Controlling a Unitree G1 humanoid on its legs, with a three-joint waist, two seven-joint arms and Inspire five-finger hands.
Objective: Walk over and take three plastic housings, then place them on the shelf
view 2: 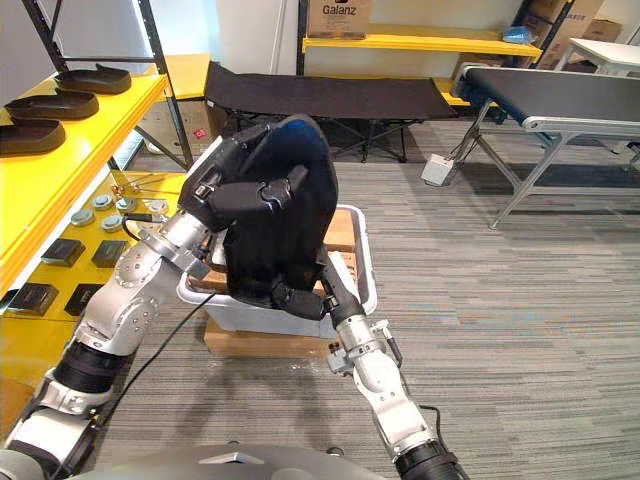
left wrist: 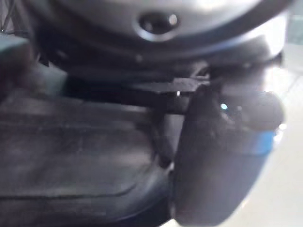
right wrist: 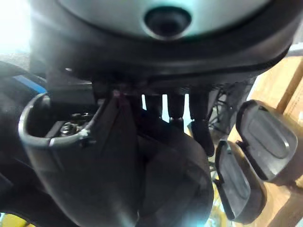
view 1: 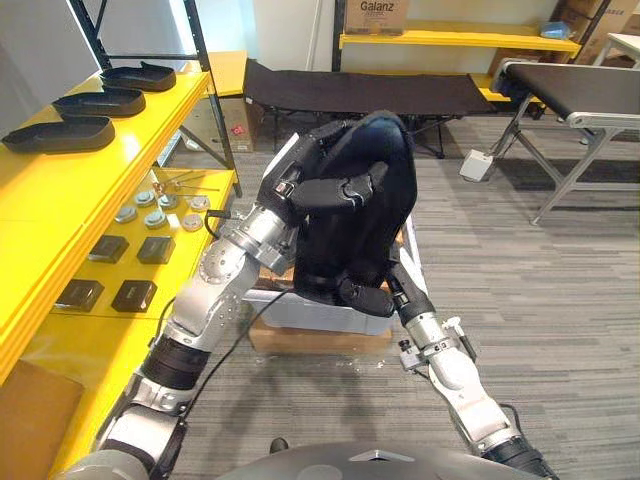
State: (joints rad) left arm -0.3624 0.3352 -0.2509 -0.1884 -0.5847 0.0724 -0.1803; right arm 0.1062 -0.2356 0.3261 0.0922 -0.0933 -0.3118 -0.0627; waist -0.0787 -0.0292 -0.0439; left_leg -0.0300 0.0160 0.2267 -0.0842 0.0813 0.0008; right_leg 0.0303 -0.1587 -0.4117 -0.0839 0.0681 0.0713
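Observation:
I hold a large black plastic housing point(view 1: 370, 180) upright in front of me, above a white bin point(view 2: 365, 262). My left hand point(view 1: 325, 190) holds its upper left edge, thumb across the front, fingers behind. My right hand point(view 1: 366, 296) grips its lower edge from underneath, fingers curled round the rim. More black housings point(right wrist: 265, 137) lie below in the right wrist view. Three housings point(view 1: 62, 133) sit in a row on the top level of the yellow shelf point(view 1: 40, 200) at my left.
The bin rests on a cardboard box point(view 1: 310, 340) on the grey carpet. Small black boxes point(view 1: 130, 250) and round metal parts point(view 1: 160, 212) lie on the shelf's lower level. A black cot point(view 1: 350, 92) stands behind, a conveyor table point(view 1: 580, 95) at right.

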